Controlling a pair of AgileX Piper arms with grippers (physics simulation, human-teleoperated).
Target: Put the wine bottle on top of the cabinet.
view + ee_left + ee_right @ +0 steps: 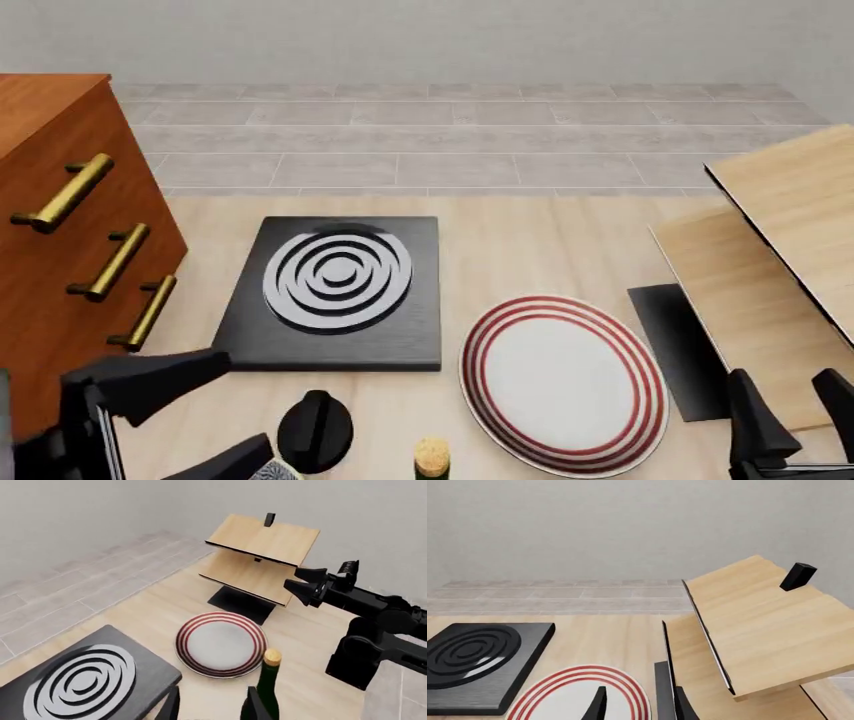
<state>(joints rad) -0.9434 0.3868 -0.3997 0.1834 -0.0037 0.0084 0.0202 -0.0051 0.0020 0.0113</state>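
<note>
The wine bottle [430,458] is standing at the table's near edge just beside one of the spread left gripper's [210,705] fingers, so it is best being pinched squarely below the neck before being lifted toward the cabinet [54,250].

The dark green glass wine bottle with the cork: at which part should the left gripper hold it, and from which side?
Probably at the straight glass just below the neck. The dark green glass wine bottle stands upright beside the red-ringed white plate; only its cork and neck show. The left gripper faces it level, one finger close beside it, so come sideways from the arms' side, fingers on either side.
</note>
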